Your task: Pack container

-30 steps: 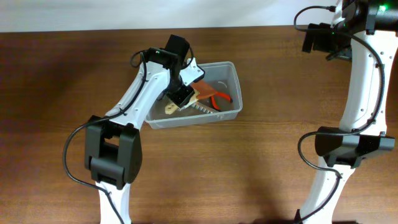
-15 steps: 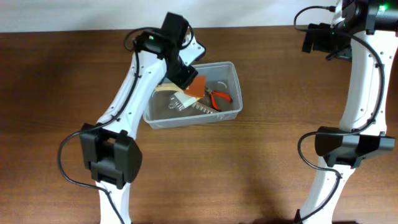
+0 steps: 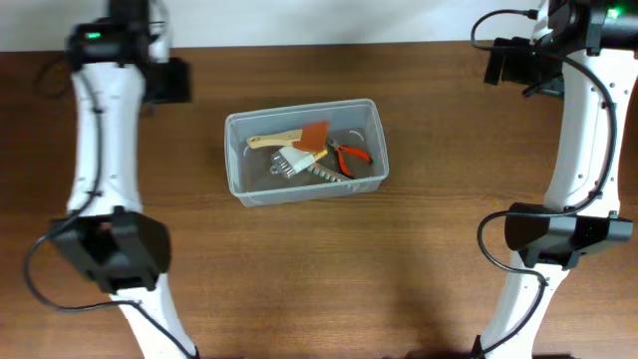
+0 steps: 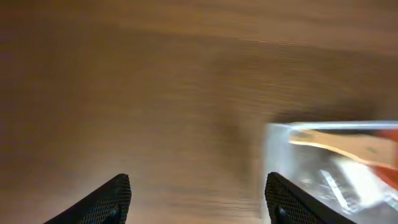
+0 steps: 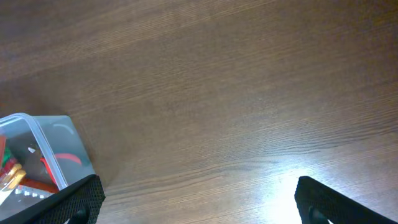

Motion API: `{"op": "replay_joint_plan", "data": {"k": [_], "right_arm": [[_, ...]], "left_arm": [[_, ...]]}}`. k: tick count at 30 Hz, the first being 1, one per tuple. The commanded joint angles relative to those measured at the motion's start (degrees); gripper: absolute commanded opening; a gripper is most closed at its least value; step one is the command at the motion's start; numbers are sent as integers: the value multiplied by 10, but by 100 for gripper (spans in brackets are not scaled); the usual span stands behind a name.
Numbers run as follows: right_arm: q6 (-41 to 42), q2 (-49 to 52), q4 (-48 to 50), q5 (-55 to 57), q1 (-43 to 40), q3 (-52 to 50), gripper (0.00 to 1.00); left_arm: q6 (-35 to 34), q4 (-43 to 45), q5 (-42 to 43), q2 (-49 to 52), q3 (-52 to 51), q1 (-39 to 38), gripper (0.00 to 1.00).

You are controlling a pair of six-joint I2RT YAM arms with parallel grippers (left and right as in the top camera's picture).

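Observation:
The clear plastic container (image 3: 309, 191) stands at mid-table. Inside it lie a wooden-handled brush (image 3: 271, 142), an orange scraper (image 3: 316, 135), red-handled pliers (image 3: 352, 155) and a toothed metal tool (image 3: 319, 172). My left gripper (image 3: 171, 82) hangs at the far left, well apart from the tub. In the left wrist view the left gripper (image 4: 199, 202) is open over bare wood, with the container (image 4: 336, 168) blurred at the right. My right gripper (image 3: 506, 62) is at the far right. In its wrist view the right gripper (image 5: 208, 202) stands wide open and empty, the container (image 5: 53, 140) at lower left.
Brown wooden tabletop (image 3: 419, 259) all around the tub. A white strip (image 3: 329, 20) runs along the table's far edge. Both arm bases stand near the front edge, left (image 3: 110, 249) and right (image 3: 553, 239).
My left arm has pulled out of the container and swung far to the left. The orange scraper stays in the tub. The left jaws have widened. The right arm has not moved.

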Motion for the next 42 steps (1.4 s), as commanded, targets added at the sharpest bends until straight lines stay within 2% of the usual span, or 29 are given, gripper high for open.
{"op": "replay_joint_plan", "data": {"k": [1, 6, 18, 21, 29, 32, 35, 36, 42], "right_arm": [[5, -8, -3, -3, -3, 10, 99], [5, -8, -3, -3, -3, 10, 99], [5, -8, -3, -4, -3, 10, 99], [-20, -22, -3, -74, 0, 6, 99], [-72, -156, -3, -84, 60, -12, 99], [-71, -231, -3, -61, 88, -73, 99], [-58, -306, -3, -13, 110, -181, 99], [-51, -355, -3, 8, 114, -273, 99], [-10, -482, 5, 64, 113, -485, 99]], "left_arm": [[-22, -14, 9, -2, 13, 54, 72], [-22, -28, 30, -2, 13, 92, 75], [10, -33, 28, -22, 13, 95, 76], [15, -38, 29, -48, 13, 95, 76], [1, -75, 31, -153, 13, 89, 76], [0, -92, 31, -167, 12, 78, 75], [-1, -93, 30, -172, 12, 47, 75], [-2, -86, 25, -172, 7, 25, 75], [-7, -31, 9, -172, -85, -33, 75]]}}
